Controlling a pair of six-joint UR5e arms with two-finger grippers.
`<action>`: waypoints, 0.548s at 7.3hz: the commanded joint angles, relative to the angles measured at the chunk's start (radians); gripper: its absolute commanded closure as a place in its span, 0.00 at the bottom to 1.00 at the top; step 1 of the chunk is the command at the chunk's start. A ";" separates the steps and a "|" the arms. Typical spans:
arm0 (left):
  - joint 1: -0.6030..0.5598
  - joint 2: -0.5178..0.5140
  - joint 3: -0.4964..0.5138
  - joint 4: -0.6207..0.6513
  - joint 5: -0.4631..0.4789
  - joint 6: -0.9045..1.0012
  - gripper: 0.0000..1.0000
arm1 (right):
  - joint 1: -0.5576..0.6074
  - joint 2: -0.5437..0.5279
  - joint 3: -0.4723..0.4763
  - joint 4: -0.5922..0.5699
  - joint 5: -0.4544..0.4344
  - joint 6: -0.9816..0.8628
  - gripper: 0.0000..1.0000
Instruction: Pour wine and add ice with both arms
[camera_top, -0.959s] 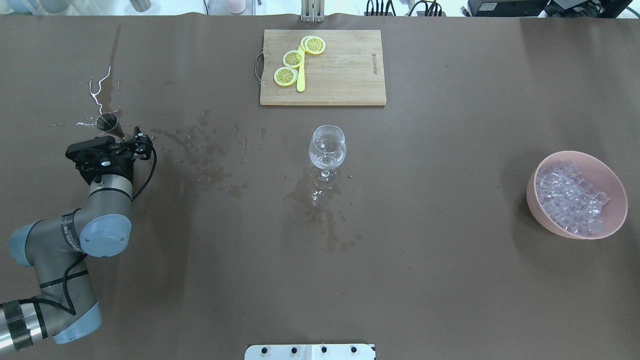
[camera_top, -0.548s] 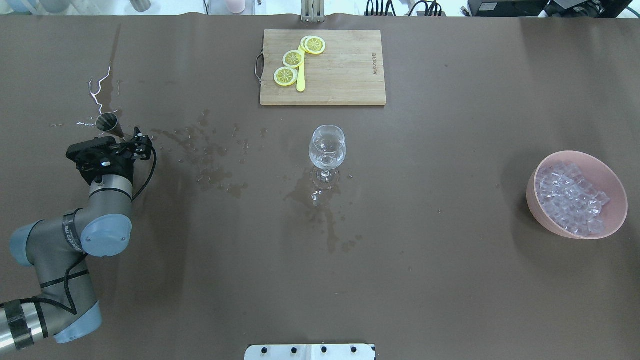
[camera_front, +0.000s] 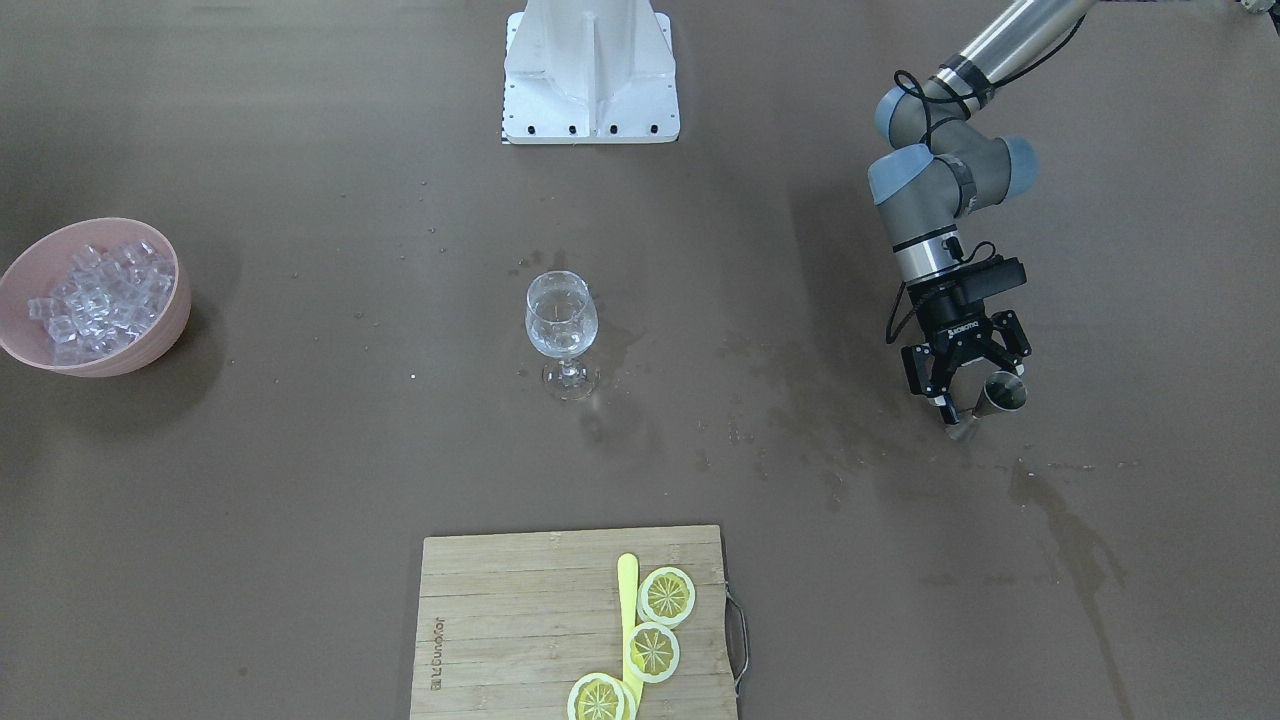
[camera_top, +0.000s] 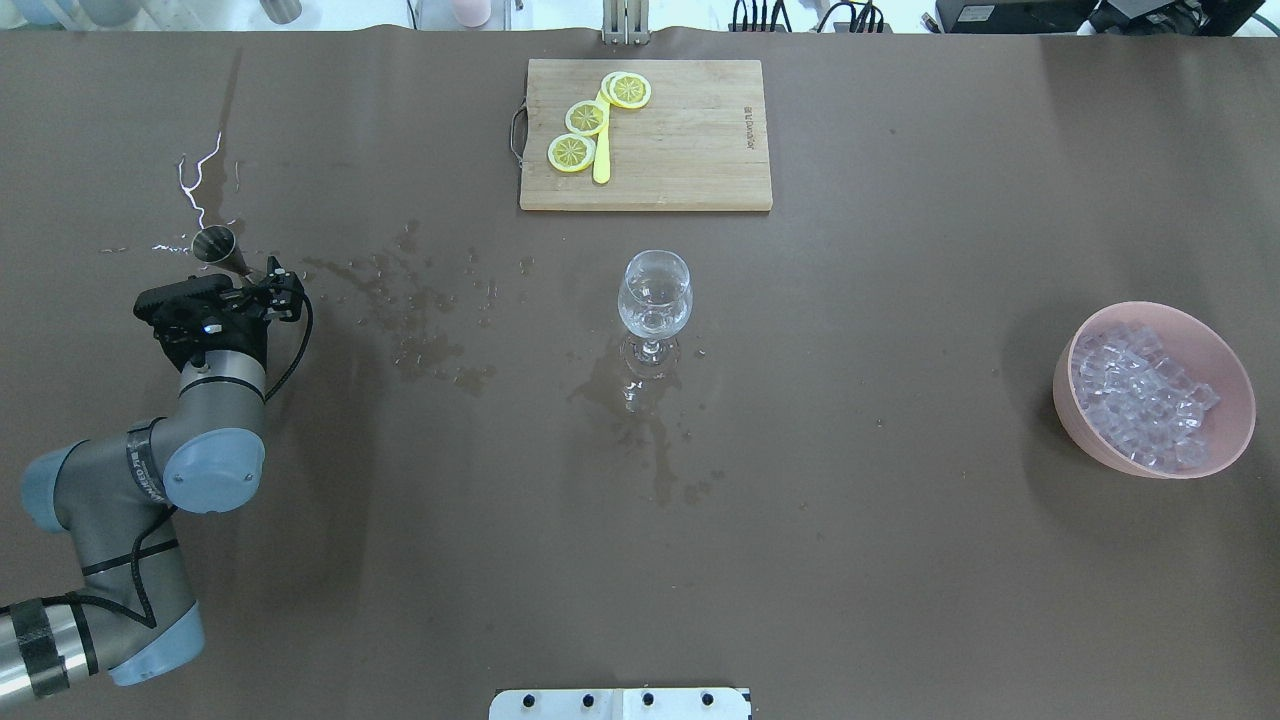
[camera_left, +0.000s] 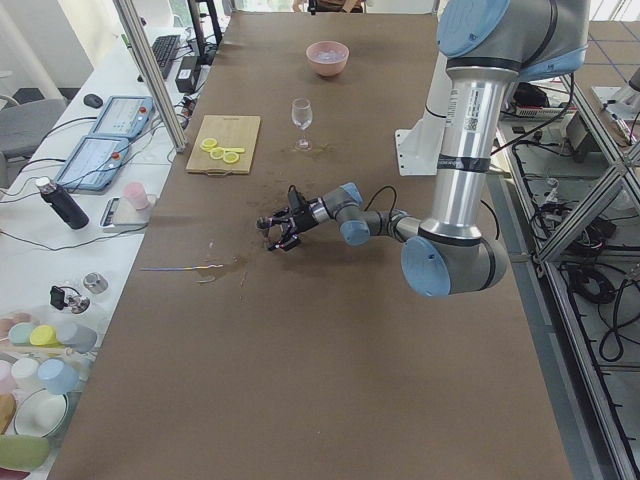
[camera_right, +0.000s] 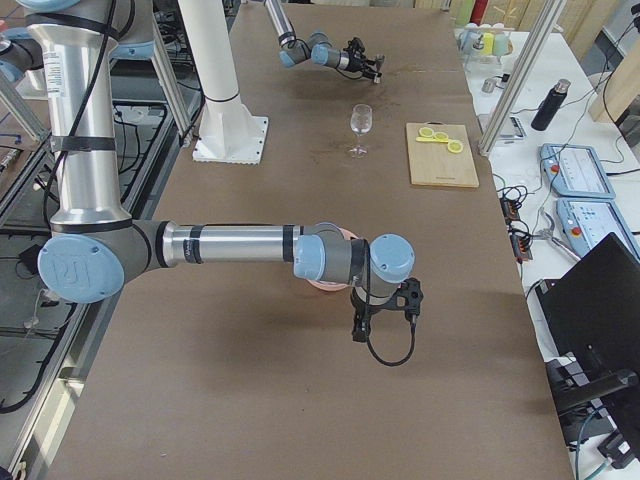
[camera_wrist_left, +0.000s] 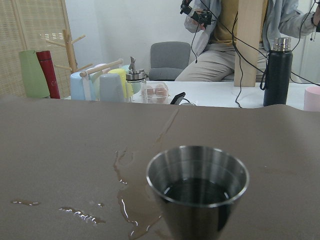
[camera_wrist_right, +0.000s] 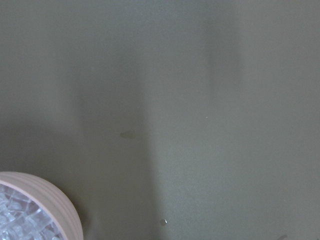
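A small metal cup (camera_wrist_left: 197, 187) with a little clear wine (camera_wrist_left: 196, 191) in it stands upright on the table. It is just in front of my left gripper (camera_front: 975, 387), which is open with its fingers spread and the cup (camera_front: 1003, 392) close by its tips. The wine glass (camera_top: 654, 293) stands mid-table, a little clear liquid low in its bowl. The ice (camera_top: 1143, 393) fills a pink bowl (camera_top: 1088, 436) at the right. My right gripper (camera_right: 358, 328) hangs low beside that bowl (camera_wrist_right: 52, 196). The right gripper is open.
A wooden cutting board (camera_top: 690, 150) with lemon slices (camera_top: 586, 118) and a yellow knife lies at the far edge. Wet spill stains (camera_top: 430, 330) spread between the cup and the glass (camera_front: 561, 322) and in front of the glass. The white pedestal (camera_front: 590, 70) stands at the robot's side.
My left wrist has shifted very slightly. The metal cup, the glass and the bowl have not moved.
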 joint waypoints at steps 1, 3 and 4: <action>0.000 -0.010 0.001 0.002 0.000 0.004 0.12 | 0.000 -0.002 -0.001 0.000 0.000 0.000 0.00; -0.002 -0.010 0.007 0.002 0.000 0.004 0.12 | 0.000 -0.001 -0.009 0.002 0.000 0.000 0.00; -0.002 -0.010 0.007 0.003 0.000 0.004 0.12 | 0.000 0.001 -0.012 0.002 0.000 0.000 0.00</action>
